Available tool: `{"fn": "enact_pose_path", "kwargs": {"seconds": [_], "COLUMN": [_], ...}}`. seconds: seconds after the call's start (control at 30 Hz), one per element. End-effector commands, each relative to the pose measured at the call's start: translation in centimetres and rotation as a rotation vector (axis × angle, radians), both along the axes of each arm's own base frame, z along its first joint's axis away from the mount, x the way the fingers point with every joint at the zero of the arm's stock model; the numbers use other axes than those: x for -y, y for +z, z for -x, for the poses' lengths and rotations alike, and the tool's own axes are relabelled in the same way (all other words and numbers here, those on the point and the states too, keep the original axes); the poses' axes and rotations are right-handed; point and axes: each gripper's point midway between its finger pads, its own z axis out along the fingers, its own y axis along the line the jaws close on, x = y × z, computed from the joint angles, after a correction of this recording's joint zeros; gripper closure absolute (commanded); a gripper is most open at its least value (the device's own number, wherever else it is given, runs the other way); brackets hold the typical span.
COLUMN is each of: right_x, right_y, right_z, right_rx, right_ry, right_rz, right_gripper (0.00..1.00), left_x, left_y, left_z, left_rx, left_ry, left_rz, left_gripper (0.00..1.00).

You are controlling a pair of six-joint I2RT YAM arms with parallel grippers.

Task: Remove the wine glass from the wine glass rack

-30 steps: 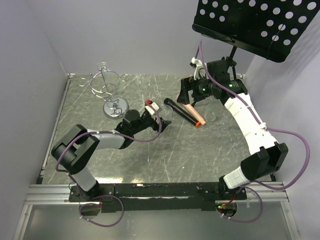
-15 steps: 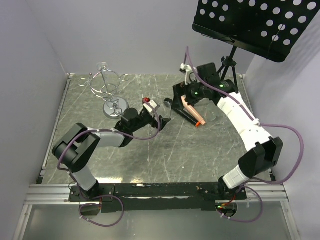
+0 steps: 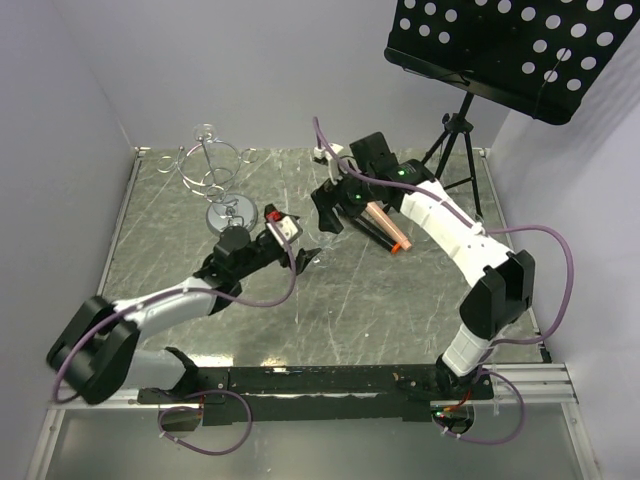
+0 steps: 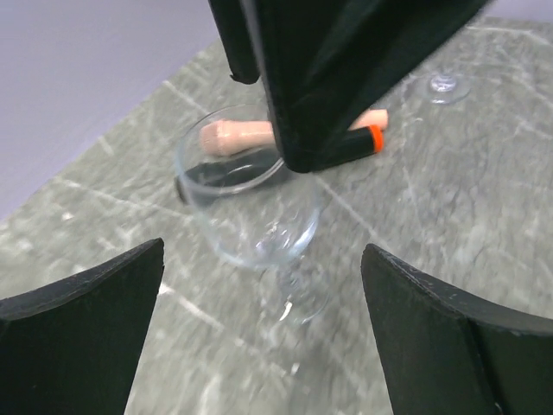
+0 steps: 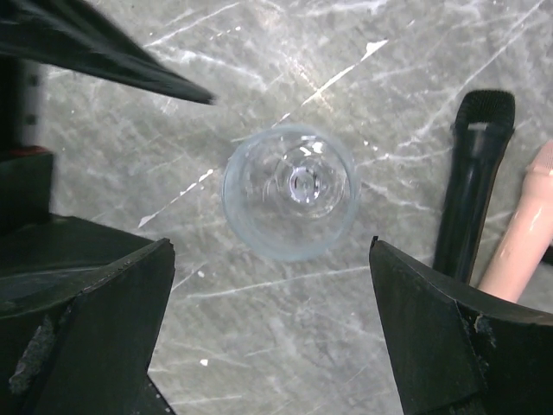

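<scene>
Now the left fingers [image 4: 78, 337] have backed off the wine glass [image 4: 251, 216].

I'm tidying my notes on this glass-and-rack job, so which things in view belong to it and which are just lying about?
Job: clear stemmed wine glass; chrome wire wine glass rack.
Lying about: black microphone; pink tube; black perforated music stand.
</scene>
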Motion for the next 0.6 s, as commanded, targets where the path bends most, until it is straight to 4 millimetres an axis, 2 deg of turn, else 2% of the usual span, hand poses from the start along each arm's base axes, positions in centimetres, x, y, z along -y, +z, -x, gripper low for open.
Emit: {"fn": "enact_pose_path", "kwargs": {"seconds": [0.0,0.2,0.3,0.4,0.57], "right_x": [-1.3,-2.3,-2.8,-3.2,-3.9], "right_y": [1.2,-0.7,-1.1,-1.2,-1.8], "right_z": [-1.8,-1.9,-2.1,-2.4,-2.9], "right_rx": [0.084,0.065,0.060,0.061,0.042], "right_ry": [0.008,0.014,0.015,0.007,-0.006], "right_rz": [-0.008,0.031,0.033,0.031,0.034], "right_gripper": [0.00,0.00,0.00,0.01,0.19], "left_x": [-2.8,-5.3,-6.2,-7.2,-9.1], "left_y": [0.3,0.4,0.8,2.2,2.9], "left_z": [0.9,2.3,3.5,4.1,3.4], "left_rx": [0.014,-0.066,-0.062,-0.041,-0.046], "left_ry": [0.065,0.145,0.131,0.155,0.220], "left_rz": [-0.060,-0.075,-0.109,-0.120,-0.132], "left_gripper": [0.00,0.00,0.00,0.00,0.00]}}
